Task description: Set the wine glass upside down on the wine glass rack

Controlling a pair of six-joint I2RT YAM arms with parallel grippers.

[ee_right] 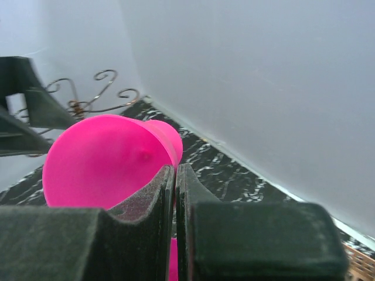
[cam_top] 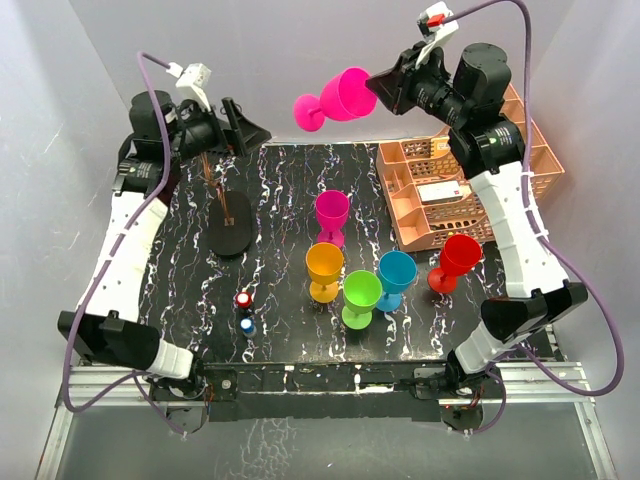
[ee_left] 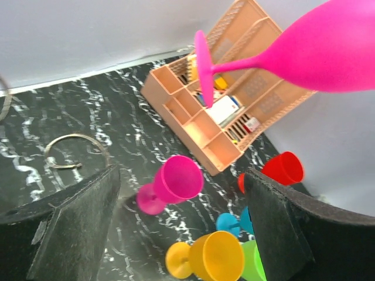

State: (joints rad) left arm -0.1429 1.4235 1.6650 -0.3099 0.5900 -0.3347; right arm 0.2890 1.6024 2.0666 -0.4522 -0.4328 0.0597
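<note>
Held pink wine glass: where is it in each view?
Top external: the held pink wine glass hangs sideways at upper centre.
Left wrist: the glass fills the upper right, foot pointing left.
Right wrist: the glass sits lower left, pinched by the right gripper.
Shared landmark: the wine glass rack, left of the glass.

The left gripper stands wide open, its dark fingers low at either side. Above them a pink wine glass lies sideways in the air, its foot pointing left. On the black marbled surface sit a peach basket, a second pink glass, a yellow glass, a blue glass, a green glass and a red glass. A curled wire loop of the wine glass rack shows at the left.
</note>
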